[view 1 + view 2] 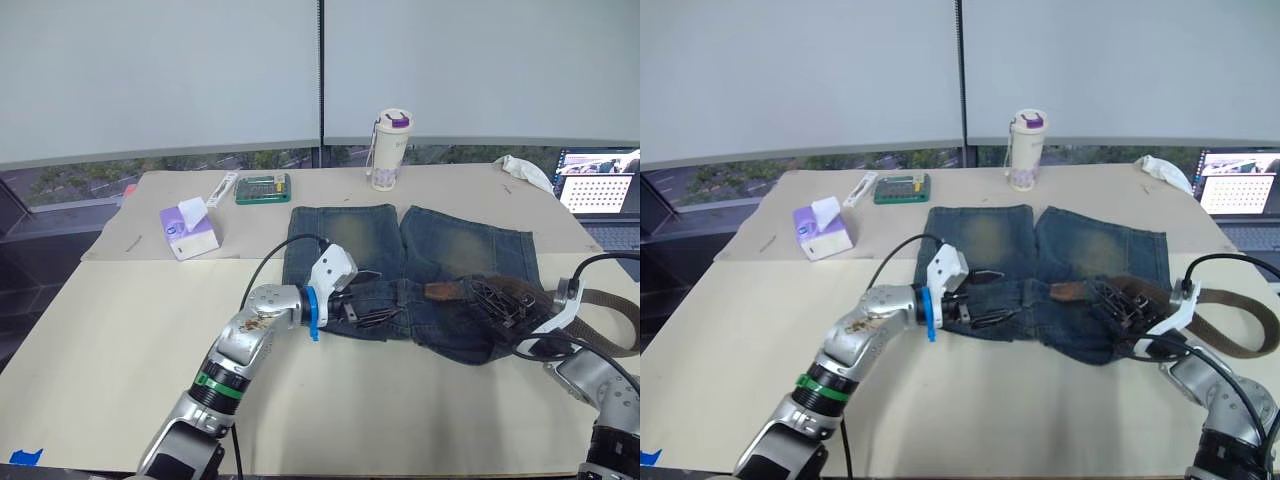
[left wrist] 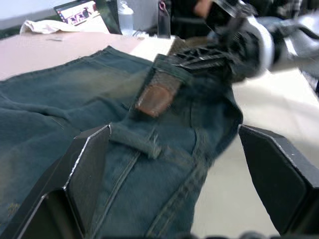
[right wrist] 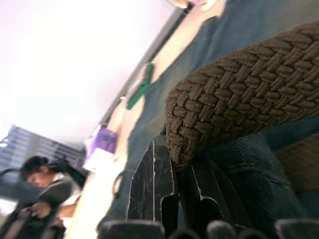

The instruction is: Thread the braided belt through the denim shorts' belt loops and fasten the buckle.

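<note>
Denim shorts (image 1: 400, 265) spread flat mid-table, waistband nearest. Left gripper (image 1: 365, 300) over waistband's left part, fingers (image 2: 84, 169) apart, nothing held. Right gripper (image 1: 500, 305) clamped on braided belt (image 1: 600, 300) at right waistband, strap trailing right.

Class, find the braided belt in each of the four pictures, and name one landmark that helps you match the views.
Left eye view: braided belt lies at the right, from the waistband out past the denim shorts.
Right eye view: same place, beside the right hand.
Left wrist view: its leather tip lies on the waistband.
Right wrist view: the braid crosses the upper right.
Shared landmark: the blue denim shorts.
</note>
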You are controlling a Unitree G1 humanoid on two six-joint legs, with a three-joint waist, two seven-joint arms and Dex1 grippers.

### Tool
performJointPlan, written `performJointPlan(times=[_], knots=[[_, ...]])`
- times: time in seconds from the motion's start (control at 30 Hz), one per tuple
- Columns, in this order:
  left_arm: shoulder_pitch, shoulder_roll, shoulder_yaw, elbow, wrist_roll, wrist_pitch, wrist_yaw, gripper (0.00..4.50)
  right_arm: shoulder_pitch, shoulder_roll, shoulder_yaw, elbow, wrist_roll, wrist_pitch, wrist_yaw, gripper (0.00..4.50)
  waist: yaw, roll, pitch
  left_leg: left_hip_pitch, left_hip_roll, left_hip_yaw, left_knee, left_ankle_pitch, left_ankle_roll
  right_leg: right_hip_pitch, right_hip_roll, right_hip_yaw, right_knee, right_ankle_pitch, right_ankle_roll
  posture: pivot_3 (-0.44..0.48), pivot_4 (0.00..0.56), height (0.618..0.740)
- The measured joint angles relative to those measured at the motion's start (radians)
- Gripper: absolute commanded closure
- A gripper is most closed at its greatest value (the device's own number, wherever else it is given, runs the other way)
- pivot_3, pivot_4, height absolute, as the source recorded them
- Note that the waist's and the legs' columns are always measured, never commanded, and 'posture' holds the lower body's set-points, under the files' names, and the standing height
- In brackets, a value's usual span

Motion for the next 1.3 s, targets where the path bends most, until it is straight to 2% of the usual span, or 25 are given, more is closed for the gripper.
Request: performJointPlan(times=[0.13, 0.23, 0.37, 0.53, 0.7, 1.0, 1.23, 1.27, 1.3], knots=[[-0.039, -0.118, 0.063, 0.069, -0.118, 0.128, 0.013, 0.16, 0.014, 0.024, -0.001, -0.017, 0.058, 0.012, -0.033, 4.5, -0.001, -0.001, 0.001, 0.0, 0.0, 0.0, 0.001, 0.0, 0.0, 0.0, 0.0, 0.0, 0.0, 0.0, 0.0, 0.0, 0.15, 0.74], [-0.073, -0.177, 0.102, 0.136, -0.159, 0.175, 0.031, 0.16, 0.015, 0.027, -0.007, -0.018, 0.091, 0.012, -0.037, 4.5, -0.001, -0.001, 0.001, 0.0, 0.0, 0.0, 0.001, 0.0, 0.0, 0.0, 0.001, 0.0, 0.0, 0.0, 0.0, 0.0, 0.15, 0.74], [-0.109, -0.229, 0.117, 0.234, -0.15, 0.189, 0.092, 0.16, 0.02, 0.027, -0.007, -0.024, 0.129, 0.011, -0.036, 4.5, -0.001, -0.002, 0.001, 0.0, 0.0, 0.001, 0.001, 0.0, 0.0, 0.0, 0.001, 0.0, 0.0, 0.0, 0.0, 0.0, 0.15, 0.74], [-0.119, -0.243, 0.148, 0.372, -0.138, 0.187, 0.189, 0.16, 0.039, 0.027, -0.007, -0.027, 0.162, 0.009, -0.03, 4.5, -0.001, -0.002, 0.001, 0.0, 0.0, 0.001, 0.001, 0.0, 0.0, 0.0, 0.001, 0.0, 0.0, 0.0, 0.0, 0.0, 0.15, 0.74], [-0.148, -0.243, 0.148, 0.442, -0.139, 0.167, 0.199, 0.16, 0.048, 0.027, -0.002, -0.027, 0.166, 0.004, -0.029, 4.5, 0.0, -0.002, 0.001, -0.001, 0.0, 0.001, 0.001, 0.0, 0.0, 0.0, 0.001, 0.0, 0.0, 0.0, 0.001, 0.0, 0.15, 0.74], [-0.151, -0.244, 0.151, 0.39, -0.27, 0.221, 0.147, 0.16, 0.056, 0.015, 0.012, -0.043, 0.166, -0.006, -0.029, 4.5, 0.0, -0.002, 0.001, -0.002, 0.0, 0.001, 0.001, 0.0, 0.0, -0.001, 0.001, 0.0, 0.0, 0.0, 0.001, 0.0, 0.15, 0.74], [-0.151, -0.244, 0.128, 0.371, -0.299, 0.241, 0.143, 0.16, 0.069, 0.003, 0.033, -0.074, 0.168, -0.005, -0.004, 4.5, 0.0, -0.002, 0.001, -0.002, 0.0, 0.001, 0.001, 0.0, 0.0, -0.001, 0.001, 0.0, 0.0, 0.0, 0.001, 0.0, 0.15, 0.74], [-0.151, -0.244, 0.125, 0.371, -0.305, 0.246, 0.143, 0.7, 0.071, 0.003, 0.039, -0.076, 0.168, -0.005, 0.0, 4.5, 0.0, -0.002, 0.001, -0.001, 0.0, 0.001, 0.001, 0.0, 0.0, -0.001, 0.001, 0.0, 0.0, 0.0, 0.001, 0.0, 0.15, 0.74], [-0.15, -0.244, 0.119, 0.37, -0.31, 0.248, 0.142, 0.9, 0.074, 0.003, 0.044, -0.078, 0.168, -0.005, 0.006, 4.5, 0.0, -0.002, 0.001, -0.001, 0.0, 0.001, 0.001, 0.0, 0.0, -0.001, 0.001, 0.0, 0.0, 0.0, 0.001, 0.0, 0.15, 0.74]])
